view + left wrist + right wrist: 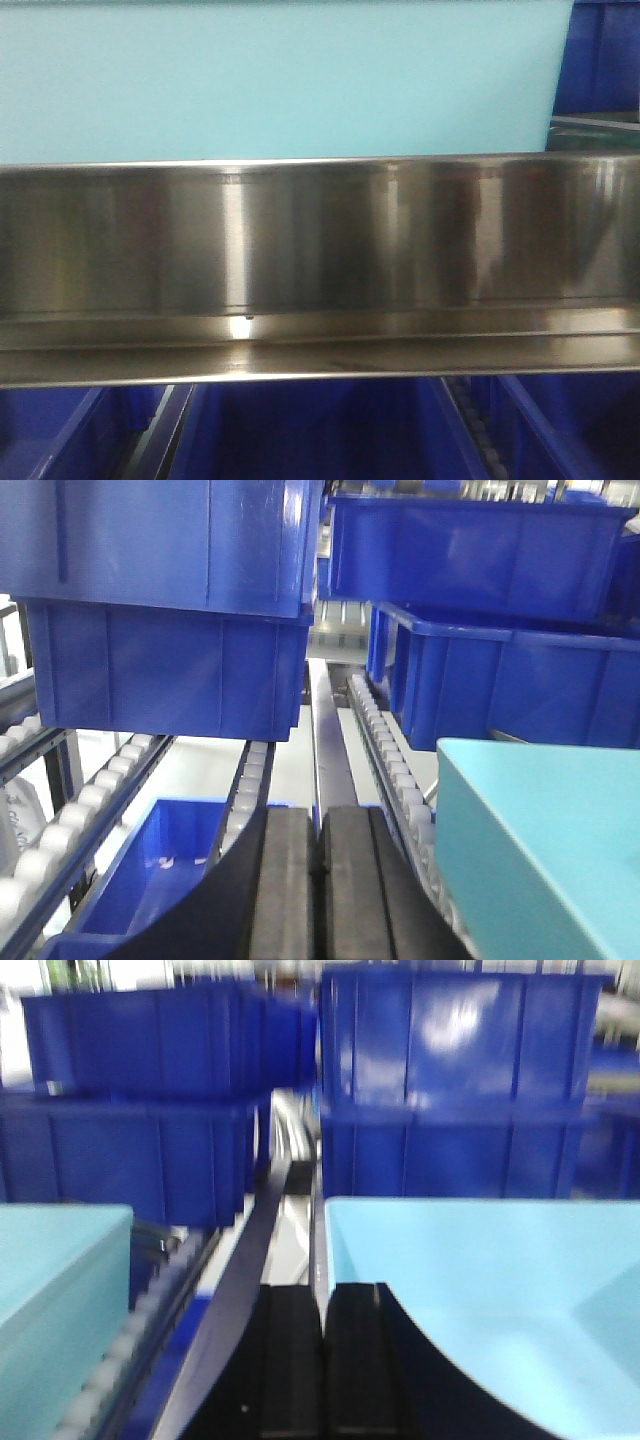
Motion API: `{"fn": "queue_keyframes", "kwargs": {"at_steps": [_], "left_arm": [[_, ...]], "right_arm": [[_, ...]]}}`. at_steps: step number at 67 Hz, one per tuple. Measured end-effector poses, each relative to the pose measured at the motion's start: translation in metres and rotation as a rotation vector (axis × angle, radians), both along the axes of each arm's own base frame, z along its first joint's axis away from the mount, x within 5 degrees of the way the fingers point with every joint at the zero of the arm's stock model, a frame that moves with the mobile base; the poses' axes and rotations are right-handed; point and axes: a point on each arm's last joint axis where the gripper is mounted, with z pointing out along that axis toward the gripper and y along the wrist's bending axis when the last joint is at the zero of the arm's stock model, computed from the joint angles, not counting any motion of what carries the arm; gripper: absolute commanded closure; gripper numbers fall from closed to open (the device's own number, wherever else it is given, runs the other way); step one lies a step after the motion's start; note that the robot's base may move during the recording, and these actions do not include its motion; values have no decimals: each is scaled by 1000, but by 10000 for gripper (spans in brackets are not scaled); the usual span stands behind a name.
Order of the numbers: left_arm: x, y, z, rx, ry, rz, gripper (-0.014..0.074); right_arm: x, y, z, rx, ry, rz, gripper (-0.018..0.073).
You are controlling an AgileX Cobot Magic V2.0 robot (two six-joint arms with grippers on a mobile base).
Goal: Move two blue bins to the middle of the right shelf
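A light blue bin (470, 1300) fills the lower right of the right wrist view. My right gripper (322, 1310) is shut on its left wall, whose thin rim runs down between the black fingers. A second light blue bin (60, 1270) sits at the left edge, beside a roller track. In the left wrist view a light blue bin (540, 850) stands to the right of my left gripper (318, 825), whose pads are pressed together with nothing seen between them. The front view shows a light blue bin wall (280, 80) above a steel shelf beam (320, 260).
Dark blue bins are stacked on the shelves ahead (170, 660) (500, 670) (460, 1080) (140, 1090). Another dark blue bin (150, 855) lies low at the left. Roller tracks (385, 750) and a grey divider rail (322, 720) run forward. More dark blue bins (320, 430) sit under the beam.
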Motion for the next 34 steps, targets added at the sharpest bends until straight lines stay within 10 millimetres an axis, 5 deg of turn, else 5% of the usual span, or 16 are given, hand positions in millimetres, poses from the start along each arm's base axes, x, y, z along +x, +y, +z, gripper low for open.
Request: {"fn": "queue_keyframes", "kwargs": {"at_steps": [17, 34], "left_arm": [[39, 1, 42, 5, 28, 2, 707], [46, 1, 55, 8, -54, -1, 707]], "right_arm": [[57, -3, 46, 11, 180, 4, 725], [90, -6, 67, 11, 186, 4, 725]]}}
